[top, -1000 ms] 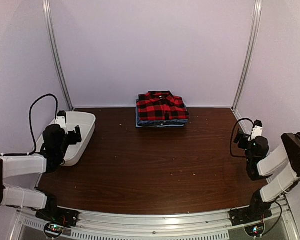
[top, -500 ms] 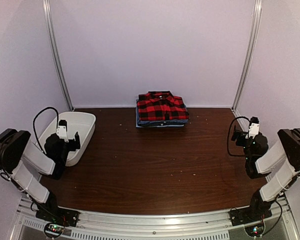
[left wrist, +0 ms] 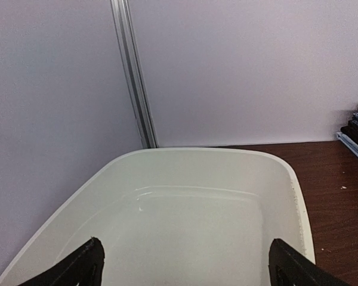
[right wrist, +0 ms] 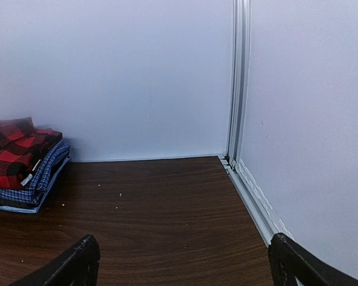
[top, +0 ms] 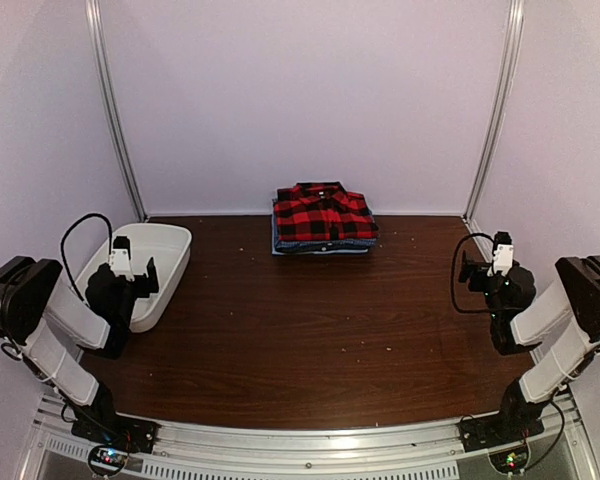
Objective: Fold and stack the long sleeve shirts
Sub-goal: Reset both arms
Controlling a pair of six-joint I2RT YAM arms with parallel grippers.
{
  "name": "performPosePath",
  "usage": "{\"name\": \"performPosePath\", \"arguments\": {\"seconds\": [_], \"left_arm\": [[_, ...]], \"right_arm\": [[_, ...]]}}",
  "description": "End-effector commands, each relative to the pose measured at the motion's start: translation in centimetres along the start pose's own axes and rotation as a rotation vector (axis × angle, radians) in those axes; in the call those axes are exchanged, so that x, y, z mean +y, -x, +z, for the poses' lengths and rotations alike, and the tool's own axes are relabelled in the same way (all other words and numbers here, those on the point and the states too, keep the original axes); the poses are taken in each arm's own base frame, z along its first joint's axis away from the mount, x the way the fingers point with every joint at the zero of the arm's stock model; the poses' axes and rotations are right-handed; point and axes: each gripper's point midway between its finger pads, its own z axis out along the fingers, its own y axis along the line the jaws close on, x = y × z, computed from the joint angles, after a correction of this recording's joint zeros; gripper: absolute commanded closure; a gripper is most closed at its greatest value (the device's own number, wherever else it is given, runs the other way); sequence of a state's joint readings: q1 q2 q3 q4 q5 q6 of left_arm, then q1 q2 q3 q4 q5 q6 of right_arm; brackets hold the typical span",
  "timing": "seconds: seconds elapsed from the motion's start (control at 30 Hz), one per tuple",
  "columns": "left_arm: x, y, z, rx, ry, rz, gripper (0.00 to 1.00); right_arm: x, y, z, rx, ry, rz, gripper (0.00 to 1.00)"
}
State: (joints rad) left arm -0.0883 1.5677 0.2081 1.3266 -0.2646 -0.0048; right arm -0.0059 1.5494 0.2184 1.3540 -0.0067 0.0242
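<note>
The long sleeve shirts lie folded in one stack at the back middle of the table. The red-and-black plaid shirt (top: 323,213) is on top, and the blue-and-white check shirt (top: 320,246) shows as an edge beneath it. The right wrist view shows the plaid (right wrist: 12,152) over the check (right wrist: 40,176) at far left. My left gripper (top: 145,274) (left wrist: 185,265) hangs open over the near end of a white tub, holding nothing. Near the right wall, my right gripper (top: 470,268) (right wrist: 185,265) is open above bare wood, far from the stack.
The white plastic tub (top: 176,243) (left wrist: 197,152) stands at the left edge with nothing showing inside. Aluminium posts (top: 113,110) (right wrist: 238,77) mark the back corners and a rail runs along the right wall. Small crumbs dot the brown table (top: 310,320).
The left arm has moved at the elbow, with its gripper staying over the tub's near end. The right gripper has risen slightly and shifted a little left. The shirts have not moved.
</note>
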Motion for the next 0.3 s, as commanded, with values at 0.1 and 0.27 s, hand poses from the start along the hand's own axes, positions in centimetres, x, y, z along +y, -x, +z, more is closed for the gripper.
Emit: {"name": "performPosePath", "arguments": {"seconds": [0.1, 0.27], "left_arm": [[0.47, 1.60, 0.13, -0.065, 0.014, -0.010, 0.02], [0.47, 1.61, 0.13, -0.065, 0.014, -0.010, 0.02]], "right_arm": [[0.79, -0.02, 0.38, 0.004, 0.036, -0.012, 0.00], [0.78, 0.06, 0.34, 0.001, 0.036, -0.011, 0.00]]}}
